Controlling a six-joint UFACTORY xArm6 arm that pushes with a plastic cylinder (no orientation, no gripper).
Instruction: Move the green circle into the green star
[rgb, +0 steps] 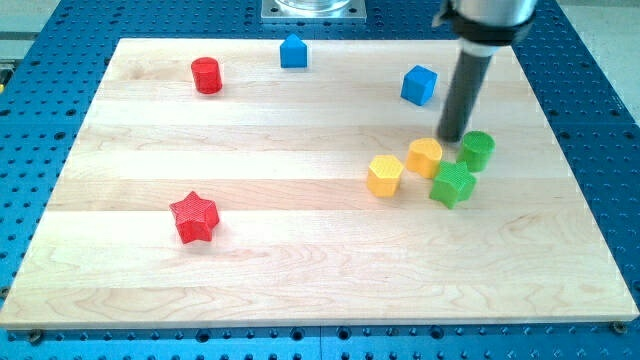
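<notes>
The green circle is a short green cylinder at the view's right on the wooden board. The green star lies just below and left of it, nearly touching it. My tip stands just left of and slightly above the green circle, close to its upper left side. A yellow block sits below and left of my tip, touching the green star's upper left.
A second yellow block lies left of the first. A blue cube is above my tip's left. A blue house-shaped block and a red cylinder sit near the top. A red star lies lower left.
</notes>
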